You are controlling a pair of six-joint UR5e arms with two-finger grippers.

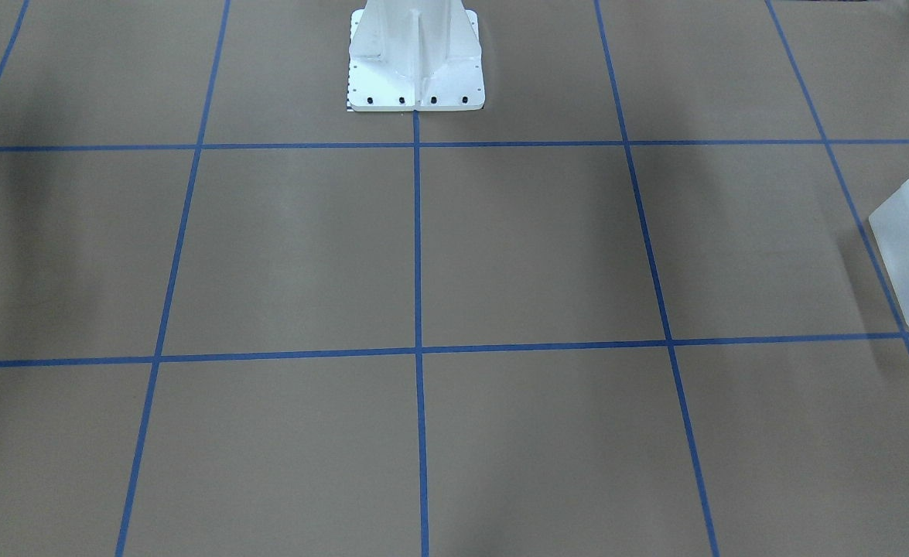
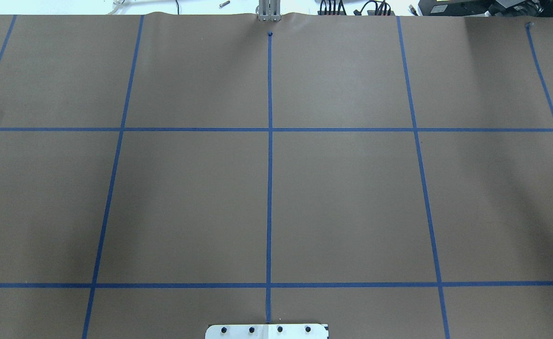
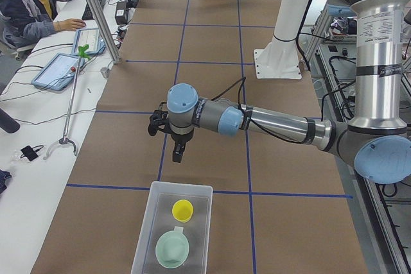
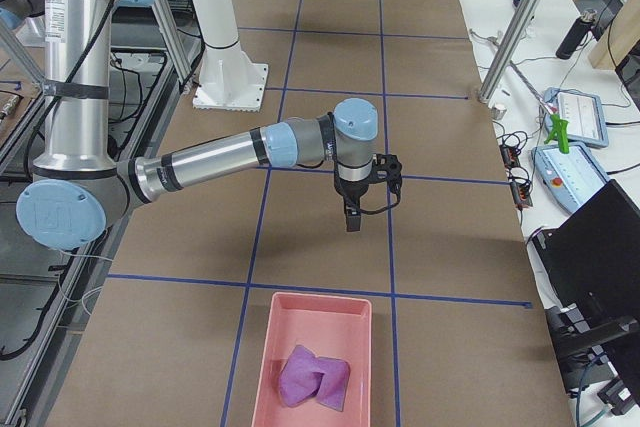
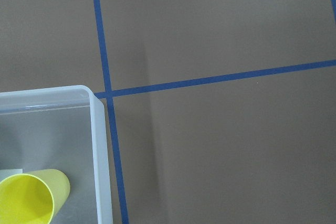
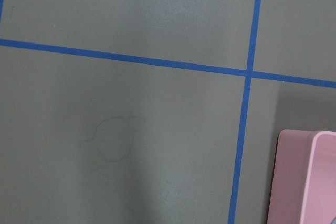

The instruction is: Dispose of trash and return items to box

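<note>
Yellow cup (image 3: pixel 182 210) and mint bowl (image 3: pixel 172 249) both sit inside the box (image 3: pixel 182 186) at the table's (image 2: pixel 187 202) left end. Purple trash (image 4: pixel 313 377) lies in the pink bin (image 4: pixel 320 299) — task looks done. Left jaws hang just beyond the box, right jaws near the bin; how wide either stands — cannot tell from side views. Best finish: lift straight up, clear of the box wall. Left wrist view shows the cup only, no bowl; overhead shows neither box nor arms.
</note>
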